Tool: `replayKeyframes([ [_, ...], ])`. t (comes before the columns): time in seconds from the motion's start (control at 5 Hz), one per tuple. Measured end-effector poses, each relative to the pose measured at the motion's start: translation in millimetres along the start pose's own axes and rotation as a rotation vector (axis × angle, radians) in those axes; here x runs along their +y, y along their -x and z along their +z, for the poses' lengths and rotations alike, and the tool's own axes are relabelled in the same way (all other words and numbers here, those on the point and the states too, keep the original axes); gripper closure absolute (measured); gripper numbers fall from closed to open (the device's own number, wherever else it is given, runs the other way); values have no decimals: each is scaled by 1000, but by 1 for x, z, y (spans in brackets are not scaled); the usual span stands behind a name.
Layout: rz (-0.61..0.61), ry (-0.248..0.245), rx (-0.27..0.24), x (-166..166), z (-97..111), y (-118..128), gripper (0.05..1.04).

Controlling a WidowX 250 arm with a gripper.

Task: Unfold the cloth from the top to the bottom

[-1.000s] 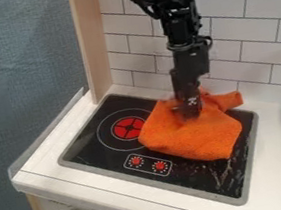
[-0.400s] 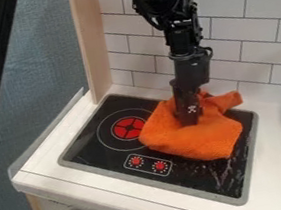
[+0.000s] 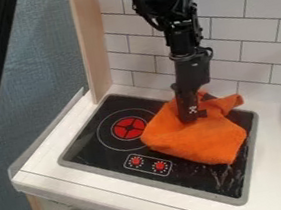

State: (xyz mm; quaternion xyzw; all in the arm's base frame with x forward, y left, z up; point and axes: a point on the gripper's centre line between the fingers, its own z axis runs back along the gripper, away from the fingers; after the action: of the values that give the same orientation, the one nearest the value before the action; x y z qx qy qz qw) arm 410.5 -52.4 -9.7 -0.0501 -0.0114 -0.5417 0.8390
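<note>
Where the white tabletop [image 3: 269,100] holds a glossy black stove panel [image 3: 80,143], the orange cloth [image 3: 200,140] lies over the panel's right half, partly folded. Step in hand, as I judge it: working the top layer at the far end. The black gripper [image 3: 191,117] points down onto the cloth's far part; grasping or merely pressing, cannot tell. Next move likely calls for a sure pinch on the upper layer, a small lift, then a draw toward the near side; catching both layers would drag the whole piece.

Materials: smooth, hard panel, pale streaks near right; cloth matt, soft-looking, lightly napped, roughly four-sided, near corner blunt. Smallest: a crumpled flap [image 3: 230,102] jutting far right, rounded by its fold.
</note>
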Motion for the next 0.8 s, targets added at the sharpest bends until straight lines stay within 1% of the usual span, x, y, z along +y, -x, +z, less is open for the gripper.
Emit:
replayKeyframes([
  [0.2,2,8,2,-4,-3,1,1010],
  [0.4,-1,-14,-17,-8,10,1,1029],
  [0.6,-7,-55,-55,-13,33,0,1031],
  [0.8,-13,-85,-73,-20,52,1,1031],
])
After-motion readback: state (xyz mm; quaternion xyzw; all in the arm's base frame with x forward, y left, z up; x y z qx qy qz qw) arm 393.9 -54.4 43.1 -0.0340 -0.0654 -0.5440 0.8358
